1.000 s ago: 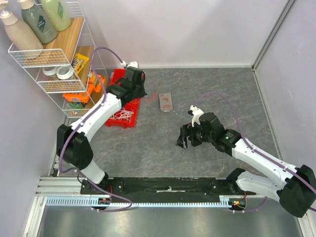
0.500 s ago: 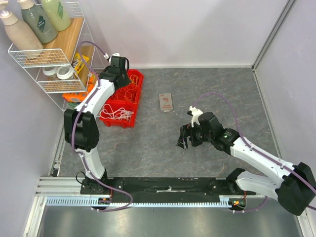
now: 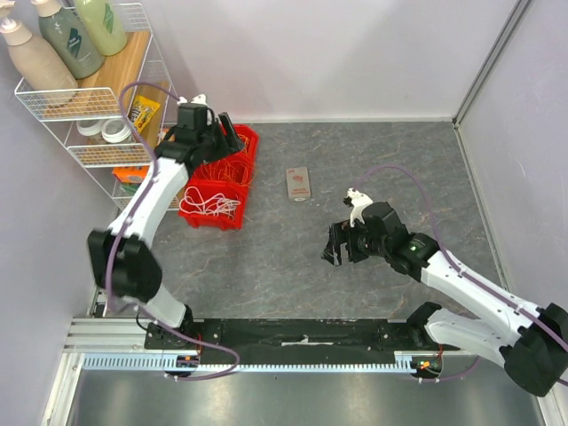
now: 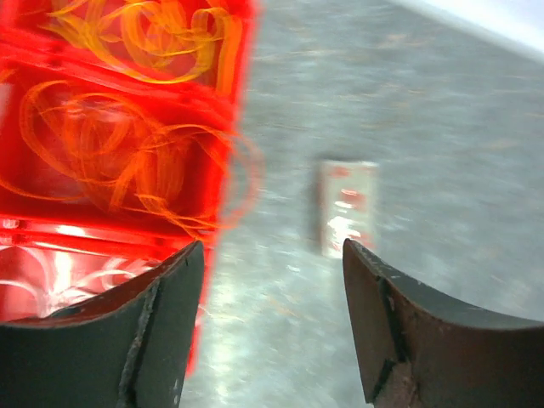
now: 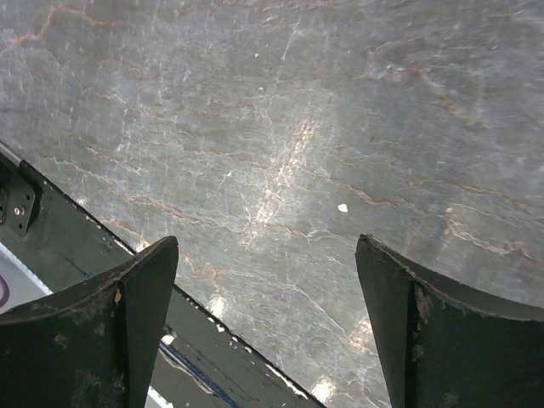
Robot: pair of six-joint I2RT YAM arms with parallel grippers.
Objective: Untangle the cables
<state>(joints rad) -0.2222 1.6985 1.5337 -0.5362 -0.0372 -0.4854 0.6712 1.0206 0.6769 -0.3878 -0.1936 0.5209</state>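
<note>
The cables lie in a red bin [image 3: 244, 142] at the left of the table. Orange cables [image 3: 229, 169] fill its far half and white cables [image 3: 210, 206] its near half. My left gripper [image 3: 228, 136] hovers over the bin's far end, open and holding nothing. In the left wrist view, blurred orange cables [image 4: 127, 153] loop in the red bin [image 4: 242, 51], white cables [image 4: 51, 272] show lower left, and the left gripper [image 4: 272, 255] stands over the bin's edge. My right gripper [image 3: 335, 244] is open above mid-table, far from the bin; the right gripper [image 5: 268, 246] is empty.
A small pink-and-white packet [image 3: 299, 183] lies flat on the grey table [image 3: 399, 160] right of the bin, and this packet [image 4: 347, 208] shows blurred in the left wrist view. A white wire shelf [image 3: 98, 115] with bottles and tape stands at far left. A black rail [image 5: 51, 229] marks the table's near edge.
The left arm has shifted a little over the bin, and its gripper has gone from shut to open. The right gripper has barely shifted.
</note>
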